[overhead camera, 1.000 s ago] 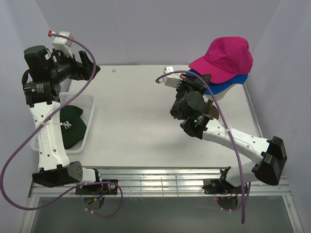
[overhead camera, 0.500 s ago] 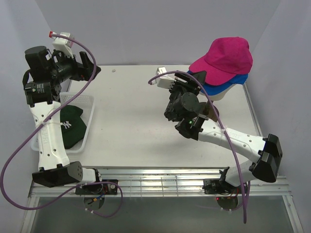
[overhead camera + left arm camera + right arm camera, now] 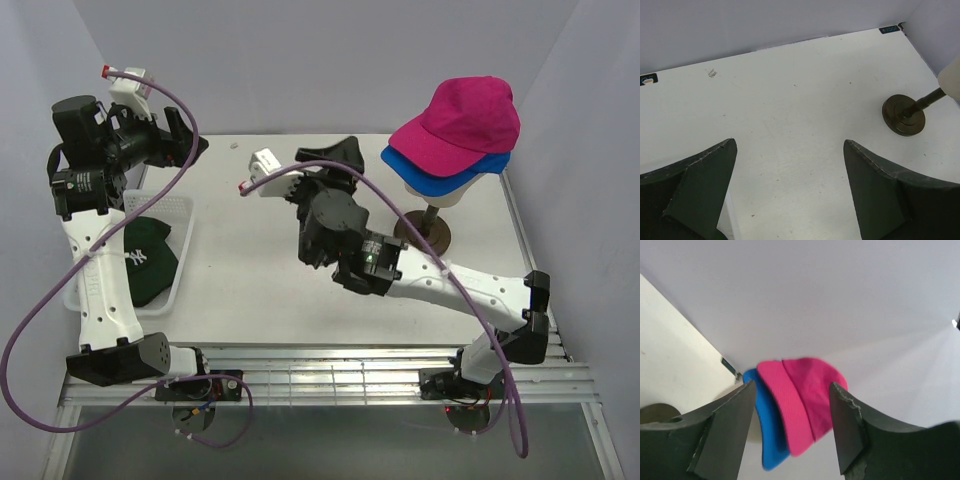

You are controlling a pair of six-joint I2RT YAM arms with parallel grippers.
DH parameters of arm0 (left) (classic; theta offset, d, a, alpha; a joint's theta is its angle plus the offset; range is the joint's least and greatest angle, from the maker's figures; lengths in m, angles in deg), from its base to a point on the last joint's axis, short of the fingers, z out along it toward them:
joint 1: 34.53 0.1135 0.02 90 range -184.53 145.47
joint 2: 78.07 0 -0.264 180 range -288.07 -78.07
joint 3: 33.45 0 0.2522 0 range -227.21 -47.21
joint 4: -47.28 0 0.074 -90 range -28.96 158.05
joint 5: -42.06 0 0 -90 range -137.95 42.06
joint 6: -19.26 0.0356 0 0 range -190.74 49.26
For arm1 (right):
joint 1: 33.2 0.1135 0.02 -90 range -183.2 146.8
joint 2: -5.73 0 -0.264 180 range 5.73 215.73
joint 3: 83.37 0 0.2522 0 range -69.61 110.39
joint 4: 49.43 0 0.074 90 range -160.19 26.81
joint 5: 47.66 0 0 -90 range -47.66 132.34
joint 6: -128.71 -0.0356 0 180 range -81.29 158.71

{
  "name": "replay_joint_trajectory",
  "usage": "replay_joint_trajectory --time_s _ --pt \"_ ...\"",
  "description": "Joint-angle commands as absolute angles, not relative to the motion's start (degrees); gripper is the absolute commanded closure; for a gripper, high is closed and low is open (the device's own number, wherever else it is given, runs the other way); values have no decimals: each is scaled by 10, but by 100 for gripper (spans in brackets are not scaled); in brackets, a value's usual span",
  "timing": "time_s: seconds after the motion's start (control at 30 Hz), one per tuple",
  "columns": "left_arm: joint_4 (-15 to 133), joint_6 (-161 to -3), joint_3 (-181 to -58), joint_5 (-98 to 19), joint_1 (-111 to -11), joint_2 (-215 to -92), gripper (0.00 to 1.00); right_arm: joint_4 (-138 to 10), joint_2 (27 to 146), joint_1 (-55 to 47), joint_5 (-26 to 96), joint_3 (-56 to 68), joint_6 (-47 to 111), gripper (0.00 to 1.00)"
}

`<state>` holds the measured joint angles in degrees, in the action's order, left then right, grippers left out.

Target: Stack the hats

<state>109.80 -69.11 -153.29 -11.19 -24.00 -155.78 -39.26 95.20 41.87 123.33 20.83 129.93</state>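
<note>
Now that the right gripper (image 3: 338, 158) has let go and drawn back toward mid-table, its jaws stand apart and empty. The pink cap (image 3: 465, 115) sits on the blue cap (image 3: 445, 180) atop the head (image 3: 455, 197); that placement appears complete. The green cap (image 3: 150, 262) lies unstacked in the basket (image 3: 185, 215), with the left gripper (image 3: 790, 170) spread wide above.

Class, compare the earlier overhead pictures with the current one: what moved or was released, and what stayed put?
The right gripper opened at the caps' brims and swung left, away from them; it now holds nothing. The pink cap still sits on the blue cap on the mannequin head. The left gripper, open, and the green cap in the basket are unchanged.
</note>
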Motion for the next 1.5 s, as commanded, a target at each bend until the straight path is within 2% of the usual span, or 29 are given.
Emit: replay_joint_trajectory --time_s 0.0,0.07,0.17,0.2,0.3,0.4,0.5,0.6,0.73,0.83,0.87,0.9,1.03,1.13,1.23,1.3,1.37,1.4,1.47 --pt "1090 -692 -1526 -99 -241 -1540 2 -841 944 426 1035 489 916 34" --pt "1090 -692 -1522 -99 -241 -1539 2 -936 925 406 910 549 805 34" --pt "1091 -694 -1522 -95 -241 -1539 2 -966 886 402 877 542 812 28" --pt "1091 -694 -1522 -94 -241 -1539 2 -989 870 398 846 540 792 22" --pt "1092 -693 -1521 -87 -242 -1537 2 -1013 766 394 779 470 719 20" --pt "1093 -696 -1521 -76 -242 -1541 2 -1012 655 394 844 376 641 24" --pt "1091 -703 -1516 -73 -241 -1546 2 -1012 579 395 918 322 538 41" --pt "1086 -720 -1510 -66 -241 -1551 4 -1012 550 395 930 254 543 37" --pt "1086 -735 -1505 -52 -269 -1566 7 -1077 596 395 964 238 609 33" --pt "1086 -750 -1507 -70 -337 -1600 21 -1065 547 395 939 179 675 35" --pt "1090 -747 -1511 -83 -370 -1611 28 -1010 531 395 958 145 738 36" --pt "1095 -744 -1519 -100 -419 -1637 31 -996 505 395 958 97 760 35" --pt "1112 -715 -1578 -181 -537 -1696 40 -989 489 395 953 42 804 35" --pt "1090 -682 -1589 -192 -589 -1710 40 -948 481 395 976 32 861 39" --pt "1049 -633 -1559 -207 -626 -1715 37 -950 476 395 956 82 863 42" --pt "1002 -620 -1514 -161 -634 -1714 36 -980 482 395 917 130 845 42" --pt "943 -626 -1462 -118 -638 -1701 22 -993 485 395 918 123 850 41" --pt "866 -631 -1404 -84 -643 -1697 18 -987 490 395 929 111 865 41" --pt "824 -652 -1387 -64 -650 -1717 14 -967 493 395 945 91 915 41"
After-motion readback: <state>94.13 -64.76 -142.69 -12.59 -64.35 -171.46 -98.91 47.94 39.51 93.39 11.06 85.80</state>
